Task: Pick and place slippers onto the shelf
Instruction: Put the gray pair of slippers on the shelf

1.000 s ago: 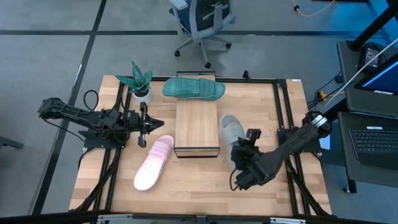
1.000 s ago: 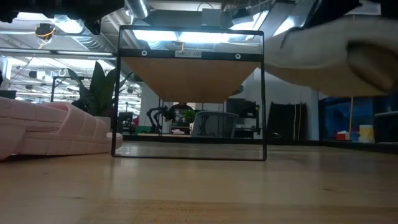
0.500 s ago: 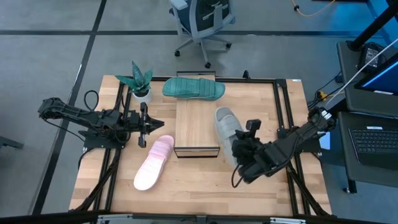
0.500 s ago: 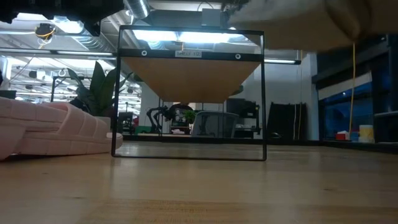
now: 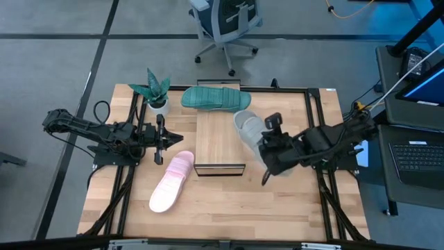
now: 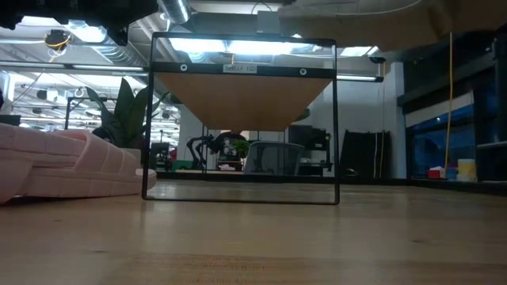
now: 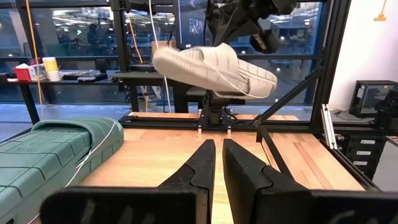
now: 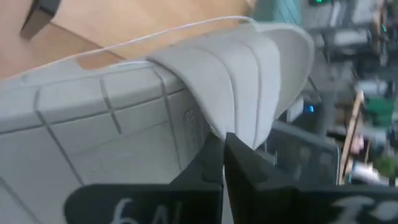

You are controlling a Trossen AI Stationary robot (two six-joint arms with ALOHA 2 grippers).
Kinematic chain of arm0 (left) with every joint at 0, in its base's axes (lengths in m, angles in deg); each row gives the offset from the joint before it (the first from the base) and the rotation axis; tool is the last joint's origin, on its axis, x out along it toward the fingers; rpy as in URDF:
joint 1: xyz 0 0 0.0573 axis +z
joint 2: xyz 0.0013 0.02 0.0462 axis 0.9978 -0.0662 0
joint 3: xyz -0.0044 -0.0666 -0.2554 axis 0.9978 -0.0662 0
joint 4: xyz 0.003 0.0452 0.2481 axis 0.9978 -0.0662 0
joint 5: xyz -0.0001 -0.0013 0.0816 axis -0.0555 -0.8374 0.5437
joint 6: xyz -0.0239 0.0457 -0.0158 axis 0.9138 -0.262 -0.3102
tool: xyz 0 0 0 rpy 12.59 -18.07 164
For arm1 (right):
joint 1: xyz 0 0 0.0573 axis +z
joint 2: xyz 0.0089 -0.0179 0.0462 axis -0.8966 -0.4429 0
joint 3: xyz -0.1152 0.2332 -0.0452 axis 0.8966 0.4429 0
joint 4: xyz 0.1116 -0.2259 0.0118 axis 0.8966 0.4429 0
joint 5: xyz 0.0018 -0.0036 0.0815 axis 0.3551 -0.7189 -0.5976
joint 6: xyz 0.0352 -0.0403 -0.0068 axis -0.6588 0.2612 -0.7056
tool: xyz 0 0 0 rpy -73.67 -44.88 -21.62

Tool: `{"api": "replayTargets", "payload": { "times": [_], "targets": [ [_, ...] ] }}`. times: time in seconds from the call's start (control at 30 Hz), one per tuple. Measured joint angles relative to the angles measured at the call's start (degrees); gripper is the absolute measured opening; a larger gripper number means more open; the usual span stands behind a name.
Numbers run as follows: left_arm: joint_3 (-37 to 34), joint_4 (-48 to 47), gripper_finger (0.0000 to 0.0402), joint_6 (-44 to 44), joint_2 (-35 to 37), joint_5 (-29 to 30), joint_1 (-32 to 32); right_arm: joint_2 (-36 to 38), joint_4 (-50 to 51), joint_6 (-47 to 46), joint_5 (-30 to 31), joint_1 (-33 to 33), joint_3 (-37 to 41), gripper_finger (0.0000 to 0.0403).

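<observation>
Our right gripper (image 5: 266,147) is pinching the light grey rubbery slide slipper (image 5: 248,129) by its strap, its two dark fingers closed tight on that band, as the right wrist view shows close up with the fingers (image 8: 211,163) pressed against the ribbed grey strap (image 8: 236,87). We are holding this slipper up in the air just beside the right edge of the low light-wood slatted shelf with the dark front edge (image 5: 220,141), and from the left wrist view the grey slipper (image 7: 214,68) is hanging tilted, well clear of the tabletop, strap visible to the camera. In the low view only its pale underside (image 6: 356,20) is showing along the top of the picture, above the shelf's dark frame (image 6: 242,119). Our left gripper (image 5: 161,141) is waiting over the left part of the wooden table (image 5: 229,208), its fingers (image 7: 199,168) nearly together and holding nothing. The teal green ribbed slipper (image 5: 216,98) is lying on top of the shelf at its far end, beside the small potted plant in a white pot (image 5: 157,92). The pale pink slipper (image 5: 171,182) is lying on the table just left of the shelf's front corner, angled away from it. The shelf top is carrying the teal green slipper.
</observation>
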Motion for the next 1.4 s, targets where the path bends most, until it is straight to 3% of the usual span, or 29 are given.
{"api": "replayTargets", "payload": {
  "times": [0.33,0.5,0.63,0.73,1.13,1.4],
  "targets": [
    [0.00,0.00,0.0025,0.00,0.00,0.17,0.00,-0.02,-9.85,19.08,-8.95,-9.20,0.11,0.0002],
    [0.00,0.00,0.0025,-0.02,0.00,0.20,0.01,-0.04,-15.36,29.58,-16.83,-13.01,0.11,0.0002],
    [0.00,0.00,0.0025,-0.02,0.00,0.22,0.02,-0.04,-18.30,36.65,-18.91,-15.23,0.11,0.0002],
    [0.00,0.00,0.0025,-0.04,0.00,0.24,0.00,-0.04,-18.79,41.64,-24.96,-17.14,0.11,0.0002],
    [0.00,0.00,0.0025,-0.07,0.00,0.68,0.02,-0.89,-25.06,50.70,-36.29,-25.05,0.15,0.0002],
    [0.00,-0.15,0.0025,-0.09,0.02,0.68,0.02,-4.91,-27.99,56.33,-40.35,-29.22,0.15,0.0002]
  ]
}}
